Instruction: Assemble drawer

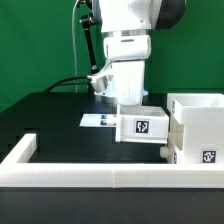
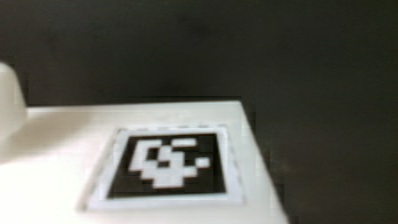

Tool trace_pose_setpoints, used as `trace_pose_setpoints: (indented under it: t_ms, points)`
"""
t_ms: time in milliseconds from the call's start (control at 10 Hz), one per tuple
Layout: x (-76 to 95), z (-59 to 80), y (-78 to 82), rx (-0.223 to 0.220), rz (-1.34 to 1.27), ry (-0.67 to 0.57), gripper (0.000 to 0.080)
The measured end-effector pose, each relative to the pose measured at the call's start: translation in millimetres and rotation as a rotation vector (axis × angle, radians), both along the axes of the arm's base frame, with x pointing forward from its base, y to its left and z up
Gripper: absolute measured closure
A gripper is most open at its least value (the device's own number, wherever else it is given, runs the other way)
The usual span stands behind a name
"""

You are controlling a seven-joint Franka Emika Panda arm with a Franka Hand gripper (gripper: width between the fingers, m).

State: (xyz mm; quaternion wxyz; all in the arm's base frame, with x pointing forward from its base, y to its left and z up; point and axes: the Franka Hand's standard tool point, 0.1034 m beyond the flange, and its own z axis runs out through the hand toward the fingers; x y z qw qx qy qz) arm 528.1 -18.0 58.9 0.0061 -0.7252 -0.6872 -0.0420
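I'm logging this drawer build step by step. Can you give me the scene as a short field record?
housing: large white box at the exterior view's right
small tray: white, tagged, just under the hand, close beside the housing
hand: directly above the small tray; fingers hidden, gripping the tray by its edge
marker board: flat on the black table, behind the small tray
border wall: low, white, along the front

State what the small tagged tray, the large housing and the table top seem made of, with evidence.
Small tray: probably plastic, smooth matt white with crisp moulded edges; its tag looks like a printed sticker. Large housing: likely the same white plastic, thin straight walls. Table top: matt black, no glare; material unclear.
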Motion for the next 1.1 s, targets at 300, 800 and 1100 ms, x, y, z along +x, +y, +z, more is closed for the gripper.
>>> trace_pose_setpoints:
  t_ms: [300, 800, 1100]
  points:
    - [12.9, 3.5, 5.8, 0.001, 0.012, 0.010, 0.0758]
    - [12.8, 0.5, 6.2, 0.001, 0.016, 0.047, 0.0758]
    - [13.1, 0.8, 10.1, 0.002, 0.022, 0.047, 0.0758]
